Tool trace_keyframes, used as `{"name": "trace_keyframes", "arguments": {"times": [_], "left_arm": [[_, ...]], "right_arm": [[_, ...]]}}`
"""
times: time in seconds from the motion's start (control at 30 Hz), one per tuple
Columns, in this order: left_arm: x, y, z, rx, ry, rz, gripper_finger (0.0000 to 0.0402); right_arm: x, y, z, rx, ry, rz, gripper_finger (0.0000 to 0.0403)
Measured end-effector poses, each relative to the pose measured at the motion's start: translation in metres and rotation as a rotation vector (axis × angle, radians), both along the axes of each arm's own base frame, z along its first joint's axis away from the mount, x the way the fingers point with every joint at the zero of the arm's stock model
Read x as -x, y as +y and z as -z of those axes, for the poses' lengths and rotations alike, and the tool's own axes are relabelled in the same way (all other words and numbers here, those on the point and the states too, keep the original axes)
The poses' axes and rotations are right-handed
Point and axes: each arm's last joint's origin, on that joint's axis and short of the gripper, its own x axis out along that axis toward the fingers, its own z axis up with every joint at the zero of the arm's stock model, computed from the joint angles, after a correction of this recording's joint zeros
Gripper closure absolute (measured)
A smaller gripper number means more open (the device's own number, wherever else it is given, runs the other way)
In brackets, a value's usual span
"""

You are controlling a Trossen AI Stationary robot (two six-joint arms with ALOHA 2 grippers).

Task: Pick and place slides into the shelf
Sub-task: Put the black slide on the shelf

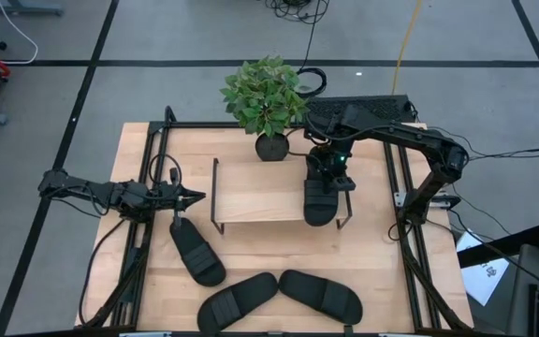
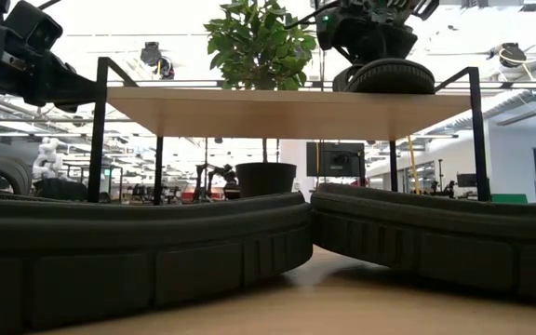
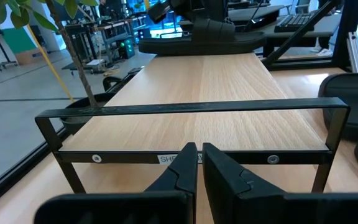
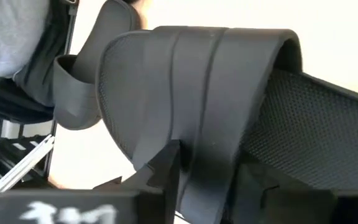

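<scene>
The shelf (image 1: 255,192) stands mid-table, a light plank on thin dark end frames. One black slide (image 1: 320,202) lies lengthwise on its right end, with my right gripper (image 1: 330,174) slightly open on it from above. Three more slides lie flat on the table by the near edge, at the left (image 1: 197,251), middle (image 1: 239,301) and right (image 1: 320,295). My left gripper (image 1: 195,198) hovers just left of the shelf's left end frame (image 3: 191,109), fingers together (image 3: 198,163) and touching nothing. My right gripper has the slide's broad strap (image 4: 197,130) between its two fingers (image 4: 165,168), one on each face of the strap. It comes from above, pointing down. The sole (image 2: 389,76) lies about level on the plank top at the shelf's right end.
A potted plant (image 1: 265,98) stands just behind the shelf's far edge, close to my right arm. The two near slides (image 2: 138,251) fill the low view in front of the shelf. Black frame rails (image 1: 152,178) run along both sides of the tabletop.
</scene>
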Motion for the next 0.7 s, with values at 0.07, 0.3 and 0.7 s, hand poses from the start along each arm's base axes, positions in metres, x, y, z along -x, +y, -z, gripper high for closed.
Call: {"name": "trace_keyframes", "arguments": {"times": [0.07,0.3,0.7], "left_arm": [[0.000,0.000,0.000,0.000,0.000,0.000,0.0378],[0.000,0.000,0.000,0.001,0.000,0.000,0.0378],[0.000,0.000,0.000,0.004,-0.001,-0.001,0.0378]], "right_arm": [[0.000,0.000,0.000,0.008,-0.001,0.002,0.0279],[0.005,0.000,-0.009,0.087,-0.025,0.026,0.0218],[0.017,0.010,-0.030,0.233,-0.063,0.065,0.0175]]}}
